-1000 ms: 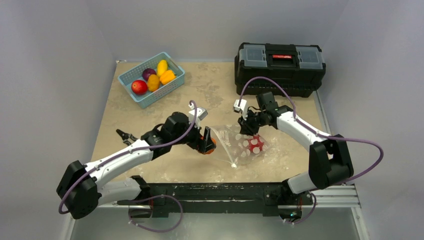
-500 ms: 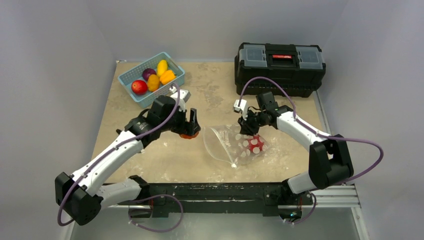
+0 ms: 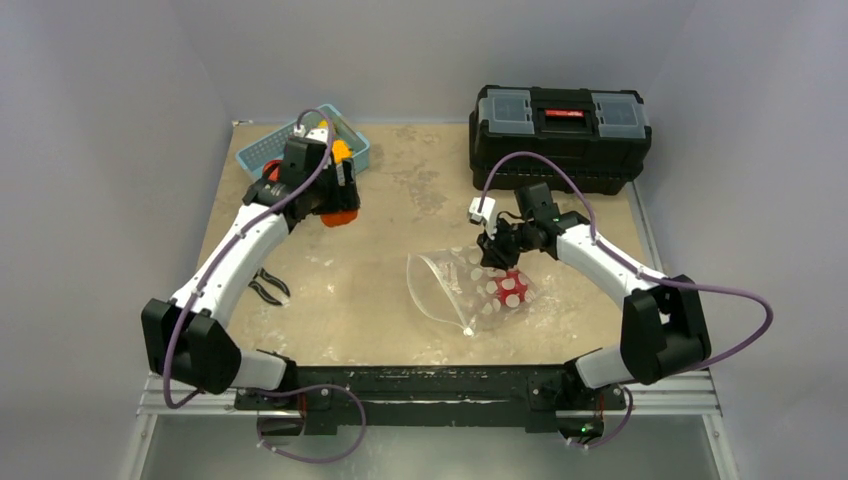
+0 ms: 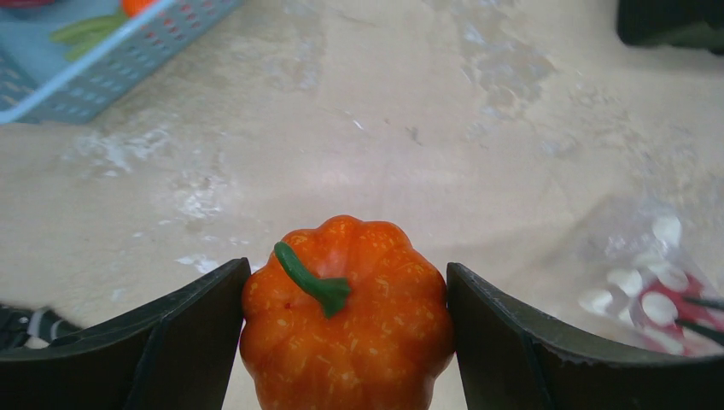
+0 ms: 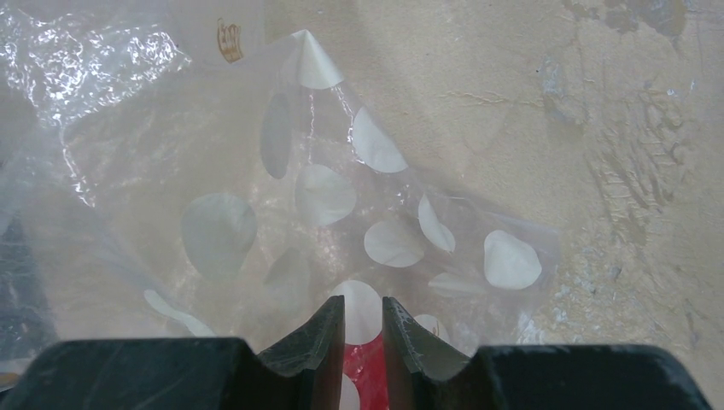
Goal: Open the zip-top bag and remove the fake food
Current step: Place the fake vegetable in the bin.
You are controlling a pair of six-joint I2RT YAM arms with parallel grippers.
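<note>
The zip-top bag (image 3: 450, 285), clear with white dots, lies on the table right of centre, its mouth open toward the left. A red piece of fake food (image 3: 505, 288) is still inside it. My right gripper (image 3: 497, 250) is slightly open above the bag's far edge; in the right wrist view its tips (image 5: 363, 303) are above the film (image 5: 324, 196) over the red piece (image 5: 367, 376). My left gripper (image 3: 338, 208) is shut on an orange fake pumpkin (image 4: 359, 342) and holds it in the air just in front of the light-blue basket (image 3: 262, 150).
The basket at the back left holds several fake fruits, mostly hidden by my left arm; its corner shows in the left wrist view (image 4: 85, 77). A black toolbox (image 3: 560, 120) stands at the back right. A small black object (image 3: 268, 290) lies on the table at the left.
My left arm has carried the orange pumpkin from beside the bag's mouth up and to the far left, to the basket. The right gripper and the bag have stayed put.
</note>
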